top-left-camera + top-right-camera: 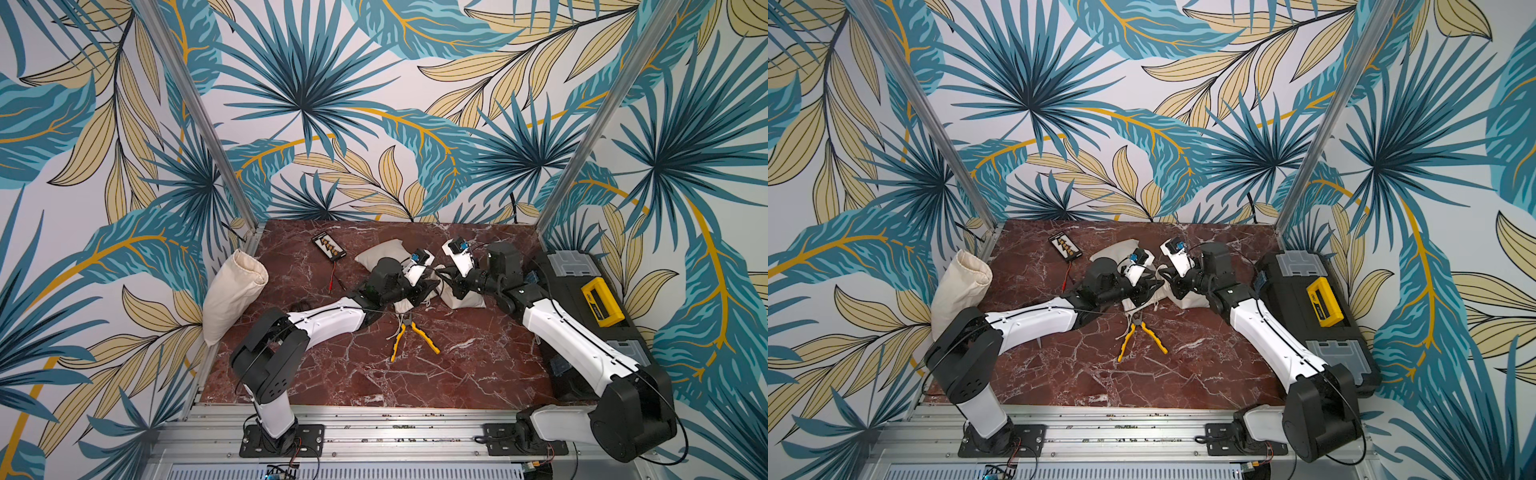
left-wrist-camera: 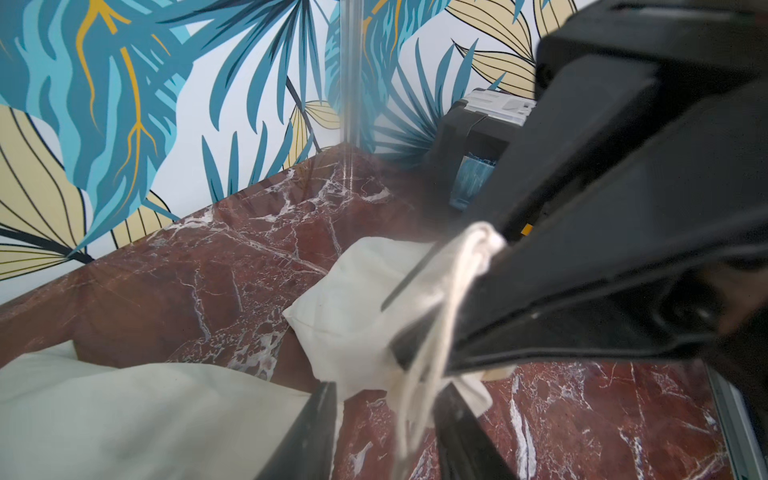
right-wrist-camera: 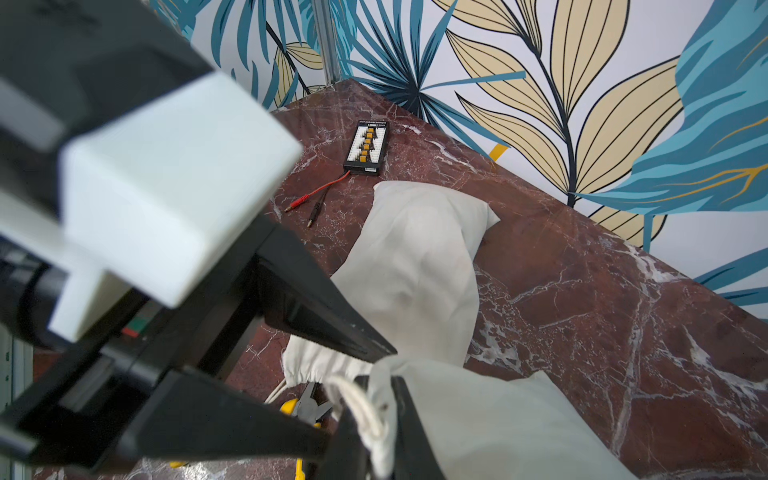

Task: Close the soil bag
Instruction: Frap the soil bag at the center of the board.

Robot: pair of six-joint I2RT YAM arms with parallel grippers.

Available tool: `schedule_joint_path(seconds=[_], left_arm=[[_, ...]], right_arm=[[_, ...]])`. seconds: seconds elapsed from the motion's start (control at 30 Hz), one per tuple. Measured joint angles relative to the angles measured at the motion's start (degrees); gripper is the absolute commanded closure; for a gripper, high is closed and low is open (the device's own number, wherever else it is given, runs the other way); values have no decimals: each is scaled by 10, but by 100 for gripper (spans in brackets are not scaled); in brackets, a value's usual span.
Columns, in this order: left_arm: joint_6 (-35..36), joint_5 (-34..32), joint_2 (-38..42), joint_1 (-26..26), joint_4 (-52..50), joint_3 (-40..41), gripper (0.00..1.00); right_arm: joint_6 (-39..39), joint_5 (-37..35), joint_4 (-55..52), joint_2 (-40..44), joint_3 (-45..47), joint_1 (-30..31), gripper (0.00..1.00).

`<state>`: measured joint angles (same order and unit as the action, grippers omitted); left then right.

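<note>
The soil bag is a cream cloth sack lying on the marble table; it also shows in the left wrist view and in both top views. My right gripper is shut on its gathered neck, where the white drawstring comes out. The drawstring hangs down between the fingers of my left gripper, whose jaws stand apart on either side of it. Both grippers meet tip to tip at the table's middle.
A second cream bag lies just behind the left gripper. Yellow-handled pliers lie in front of the bags. A black connector board with red and black leads sits at the back left, a third bag leans on the left wall, and a black toolbox stands on the right.
</note>
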<state>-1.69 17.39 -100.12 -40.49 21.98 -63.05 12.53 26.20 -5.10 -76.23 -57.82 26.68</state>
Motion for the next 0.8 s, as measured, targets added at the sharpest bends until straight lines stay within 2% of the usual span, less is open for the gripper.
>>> schedule_joint_path(seconds=[0.1,0.17,0.33,0.43,0.6,0.73,0.8], left_arm=[[10,-8,-1,-4,0,-1,100],[19,-18,2,-7,-7,1,100],[38,-59,63,-3,-33,33,100],[49,-65,114,-13,-66,51,100],[60,-72,152,-13,-105,58,100],[59,-76,177,-12,-130,60,100],[56,-77,193,-12,-137,59,100]], right_arm=[[6,-12,1,9,7,1,92],[10,-41,3,22,23,3,87],[12,-140,7,46,75,7,85],[2,-155,33,51,92,14,82],[-10,-160,54,57,97,16,78],[2,-175,58,53,94,30,54],[2,-183,78,63,111,45,46]])
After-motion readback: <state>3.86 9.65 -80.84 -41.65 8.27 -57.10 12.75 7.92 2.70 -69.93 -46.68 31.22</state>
